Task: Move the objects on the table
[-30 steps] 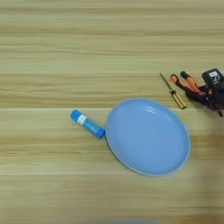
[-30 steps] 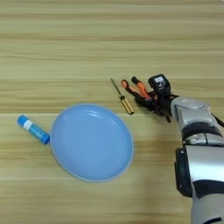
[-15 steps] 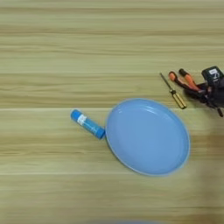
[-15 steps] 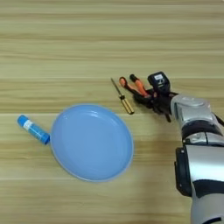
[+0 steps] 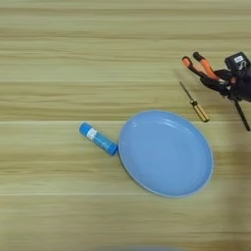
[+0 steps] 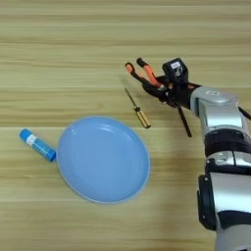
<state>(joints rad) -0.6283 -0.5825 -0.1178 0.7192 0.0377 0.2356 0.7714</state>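
Note:
My right gripper is shut on the dark head of the orange-handled pliers, whose two handles point up and to the left. The same gripper sits at the right edge of the left eye view, with the pliers beside it. Just left of the pliers lies the small screwdriver with its yellow handle toward the plate. A thin black stick lies below the gripper. The round light-blue plate rests on the wooden table, lower left of the gripper.
A blue glue stick with a white label lies just left of the plate, nearly touching its rim. My silver forearm comes up along the right edge from the bottom.
The gripper and the pliers have moved together up the picture, away from me and slightly left. Screwdriver, stick, plate and glue stick have stayed put.

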